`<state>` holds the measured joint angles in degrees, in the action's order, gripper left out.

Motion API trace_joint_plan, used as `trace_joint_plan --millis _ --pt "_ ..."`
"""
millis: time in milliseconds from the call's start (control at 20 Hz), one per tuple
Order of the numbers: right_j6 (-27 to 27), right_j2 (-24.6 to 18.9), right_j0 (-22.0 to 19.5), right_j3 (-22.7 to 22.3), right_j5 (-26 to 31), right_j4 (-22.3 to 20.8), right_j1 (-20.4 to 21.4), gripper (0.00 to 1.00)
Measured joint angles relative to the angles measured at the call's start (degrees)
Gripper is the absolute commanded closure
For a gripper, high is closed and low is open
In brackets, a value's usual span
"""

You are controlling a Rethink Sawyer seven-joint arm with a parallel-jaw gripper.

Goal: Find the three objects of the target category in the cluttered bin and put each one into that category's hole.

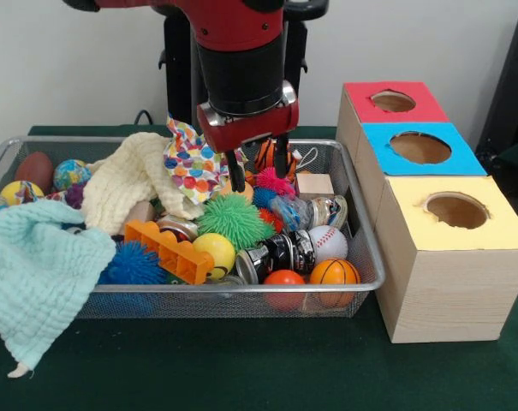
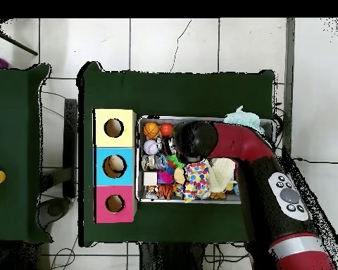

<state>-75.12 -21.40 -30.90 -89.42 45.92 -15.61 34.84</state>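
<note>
Tool (image 1: 259, 168): black fingers parted, released, grasping nothing, centre of frame.
Bin: silver wire mesh basket (image 1: 361, 224), cluttered with balls and cloths.

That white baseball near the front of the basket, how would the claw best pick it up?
Probably from straight above, pinching the baseball across its round middle. Its top looks bare, but a shiny can and a small basketball crowd its lower sides, so a sideways approach looks blocked. The claw hangs open over the basket.
</note>
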Motion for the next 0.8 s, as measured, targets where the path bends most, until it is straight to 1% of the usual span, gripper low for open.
trace_joint_plan --millis 100,300,550,800 --pt "0.0 -0.51 0.61 2.49 0.77 -0.02 -0.9 0.0" --pt "0.0 -0.9 1.18 4.77 1.59 -0.12 -1.82 0.0" --pt "0.0 -2.03 1.73 9.03 3.97 -0.26 -3.75 0.0" --pt "0.01 -2.26 1.71 11.18 5.2 -0.41 -4.99 0.0"
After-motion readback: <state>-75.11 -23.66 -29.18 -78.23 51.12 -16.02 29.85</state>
